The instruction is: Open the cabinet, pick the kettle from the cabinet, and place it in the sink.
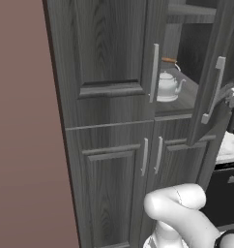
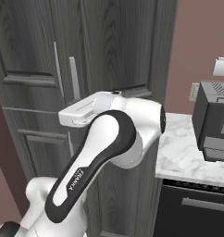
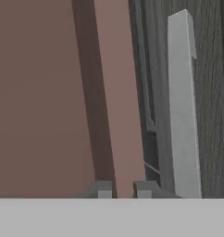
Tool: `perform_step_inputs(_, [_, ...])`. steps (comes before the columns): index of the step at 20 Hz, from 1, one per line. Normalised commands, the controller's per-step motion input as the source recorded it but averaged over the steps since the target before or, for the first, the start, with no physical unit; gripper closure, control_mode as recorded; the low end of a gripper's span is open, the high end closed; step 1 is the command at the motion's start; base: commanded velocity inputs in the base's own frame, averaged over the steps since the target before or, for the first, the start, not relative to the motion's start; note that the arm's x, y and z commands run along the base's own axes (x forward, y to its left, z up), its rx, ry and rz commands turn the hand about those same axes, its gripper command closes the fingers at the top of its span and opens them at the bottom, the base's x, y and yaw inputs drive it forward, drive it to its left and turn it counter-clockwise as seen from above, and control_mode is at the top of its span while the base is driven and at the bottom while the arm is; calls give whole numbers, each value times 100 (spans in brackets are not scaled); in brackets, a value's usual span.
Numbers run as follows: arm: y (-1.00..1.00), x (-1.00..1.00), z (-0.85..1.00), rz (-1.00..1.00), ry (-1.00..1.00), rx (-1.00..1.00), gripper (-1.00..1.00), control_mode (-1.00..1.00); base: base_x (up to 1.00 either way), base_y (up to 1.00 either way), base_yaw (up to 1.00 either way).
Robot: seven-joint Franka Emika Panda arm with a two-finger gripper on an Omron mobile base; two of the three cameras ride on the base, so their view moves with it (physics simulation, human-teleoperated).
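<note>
With the cabinet (image 1: pixel 109 63) door partly ajar and the handle (image 3: pixel 183 111) just beside the gripper's (image 3: pixel 123 189) parted fingers, next comes reaching the kettle (image 1: pixel 168 86).

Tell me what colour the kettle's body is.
White-silver; the kettle shows best in the left base view, on the cabinet shelf.

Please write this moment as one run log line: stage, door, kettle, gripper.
stage: cabinet opened | right door: swung out | kettle: on shelf, untouched | gripper: open, empty, beside bar handle
</note>
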Motion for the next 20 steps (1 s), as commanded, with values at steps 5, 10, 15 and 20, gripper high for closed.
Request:
perform_step_inputs(5, [6, -55, 0, 7, 0, 8, 100, -100, 0, 0, 0])
perform_step_inputs(10, [8, -52, 0, 6, 0, 6, 100, -100, 0, 0, 0])
perform_step_inputs(15, [27, -41, 0, 0, 0, 0, 100, -100, 0, 0, 0])
perform_step_inputs(20, [32, -39, 0, 0, 0, -1, -100, -100, 0, 0, 0])
